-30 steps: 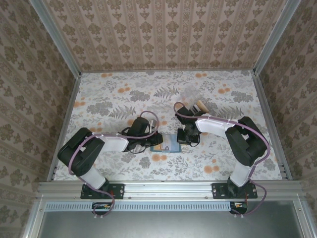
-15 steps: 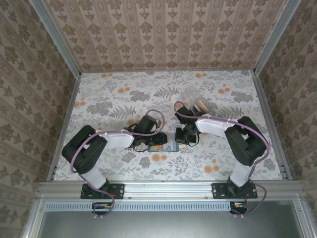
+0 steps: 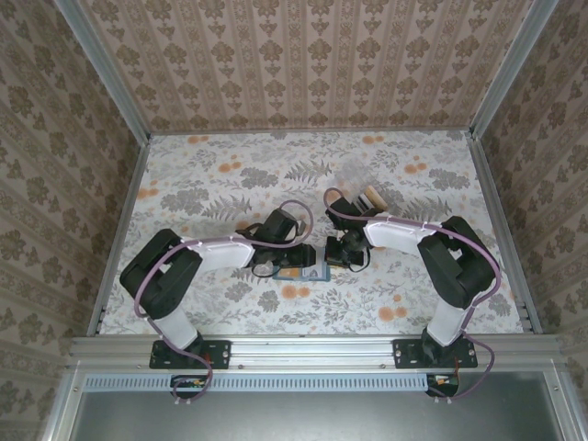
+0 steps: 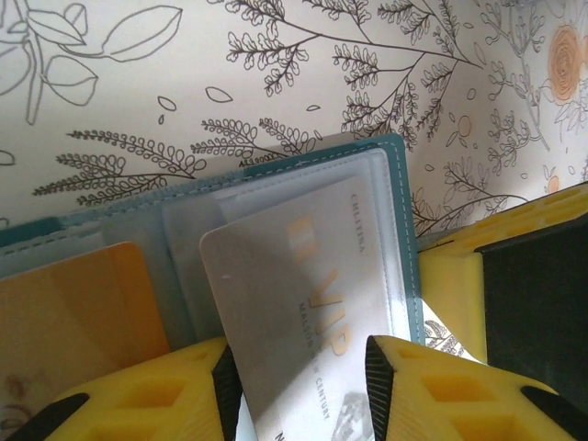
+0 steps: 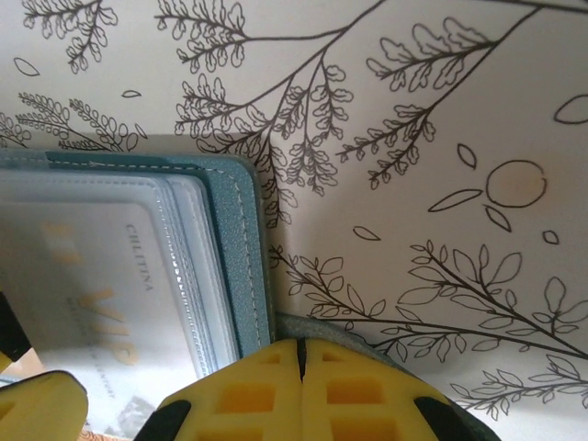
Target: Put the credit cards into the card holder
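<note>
The card holder (image 4: 402, 211), a teal wallet, lies open on the floral table with its clear pockets up. A white credit card (image 4: 276, 303) with gold lettering sits slanted, its top end in the right-hand pocket. My left gripper (image 4: 296, 367) stands open astride the card's lower end, pads apart. A tan-orange card (image 4: 73, 312) fills the pocket to the left. My right gripper (image 5: 301, 354) is shut, its tips resting on a teal flap at the card holder's (image 5: 241, 248) right edge. From above, the card holder (image 3: 310, 273) lies between left gripper (image 3: 292, 262) and right gripper (image 3: 342, 258).
A small tan and dark thing (image 3: 369, 197) stands behind the right arm, next to a faint clear thing (image 3: 354, 173). Aluminium rails and patterned walls bound the table. The left arm's cable loops above its wrist.
The left arm has reached further right over the card holder and its jaws have come apart, letting go of the white card. The right arm has stayed in place.
</note>
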Available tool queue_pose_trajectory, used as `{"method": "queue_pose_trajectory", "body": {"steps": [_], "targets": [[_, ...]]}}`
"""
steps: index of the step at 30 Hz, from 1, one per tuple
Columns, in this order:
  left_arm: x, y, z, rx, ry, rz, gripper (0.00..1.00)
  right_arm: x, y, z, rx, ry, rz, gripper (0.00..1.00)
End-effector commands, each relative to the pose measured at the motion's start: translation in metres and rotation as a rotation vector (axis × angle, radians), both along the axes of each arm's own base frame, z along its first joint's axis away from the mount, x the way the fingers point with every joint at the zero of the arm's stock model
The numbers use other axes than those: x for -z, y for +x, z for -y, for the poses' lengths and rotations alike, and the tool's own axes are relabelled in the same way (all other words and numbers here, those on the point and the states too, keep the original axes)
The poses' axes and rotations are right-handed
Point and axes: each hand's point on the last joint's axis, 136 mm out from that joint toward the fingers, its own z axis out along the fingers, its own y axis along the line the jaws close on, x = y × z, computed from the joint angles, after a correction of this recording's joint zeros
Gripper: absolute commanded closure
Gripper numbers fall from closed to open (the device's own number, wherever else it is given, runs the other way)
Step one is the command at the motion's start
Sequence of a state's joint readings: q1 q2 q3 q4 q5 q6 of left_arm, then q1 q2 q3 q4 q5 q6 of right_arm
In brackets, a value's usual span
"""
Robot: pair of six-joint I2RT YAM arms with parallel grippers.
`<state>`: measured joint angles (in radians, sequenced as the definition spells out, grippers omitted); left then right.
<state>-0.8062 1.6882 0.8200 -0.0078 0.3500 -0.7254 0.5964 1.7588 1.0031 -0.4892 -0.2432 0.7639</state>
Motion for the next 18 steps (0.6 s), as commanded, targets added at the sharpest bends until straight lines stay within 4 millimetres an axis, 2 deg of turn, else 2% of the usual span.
{"method": "queue_pose_trajectory", "body": {"steps": [1,8,15,18], "targets": [[0.007,-0.012,0.009,0.082,0.004,-0.032,0.57,0.016,-0.01,-0.014,-0.015,0.052,-0.045,0.95],[0.004,-0.01,0.002,0.052,0.025,-0.013,0.53,0.015,-0.008,-0.007,-0.006,0.014,-0.036,0.95],[-0.012,-0.005,-0.015,-0.007,0.048,0.049,0.39,-0.005,0.005,0.016,0.021,-0.059,0.026,0.89],[-0.019,-0.003,-0.018,-0.017,0.042,0.067,0.37,-0.018,0.013,0.019,0.025,-0.034,0.061,0.85]]}}
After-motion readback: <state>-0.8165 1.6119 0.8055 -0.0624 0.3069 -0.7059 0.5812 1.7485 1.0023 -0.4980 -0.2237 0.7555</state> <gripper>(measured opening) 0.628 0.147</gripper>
